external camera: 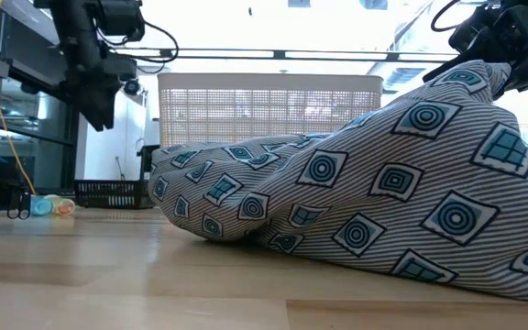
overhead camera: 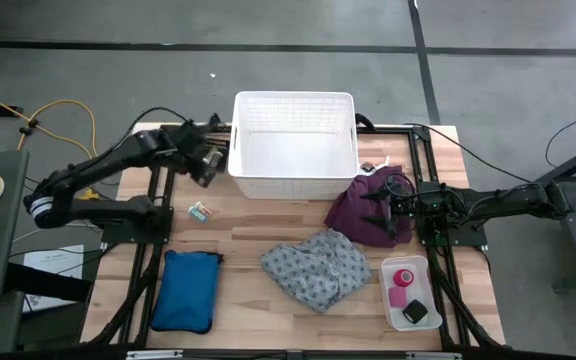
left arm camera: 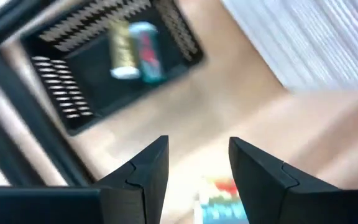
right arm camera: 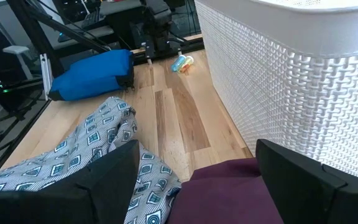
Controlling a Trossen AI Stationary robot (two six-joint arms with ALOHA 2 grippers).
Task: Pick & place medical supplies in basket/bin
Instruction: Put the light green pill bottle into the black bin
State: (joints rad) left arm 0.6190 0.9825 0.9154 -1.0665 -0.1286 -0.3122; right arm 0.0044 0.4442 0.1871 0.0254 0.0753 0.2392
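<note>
The purple cloth [overhead camera: 363, 208] lies bunched on the table by the white basket's [overhead camera: 293, 150] right near corner. My right gripper [overhead camera: 383, 207] hovers open over it, and the cloth [right arm camera: 222, 193] shows between its spread fingers [right arm camera: 196, 152]. The grey patterned cloth [overhead camera: 318, 268] lies crumpled nearer the table's near edge. A clear tray [overhead camera: 393, 300] at the near right holds the pink tape roll [overhead camera: 401, 277] and the small black block [overhead camera: 415, 311]. My left gripper [overhead camera: 203, 162] is open in the air left of the basket, fingers [left arm camera: 197, 146] pointing down. A black tray [left arm camera: 104, 68] holds small bottles [left arm camera: 132, 50].
A blue pouch [overhead camera: 188, 290] lies at the near left. Two small colourful cylinders sit on the wood below my left gripper. Bare table runs between the basket and the grey cloth. Black frame rails run along both sides of the table.
</note>
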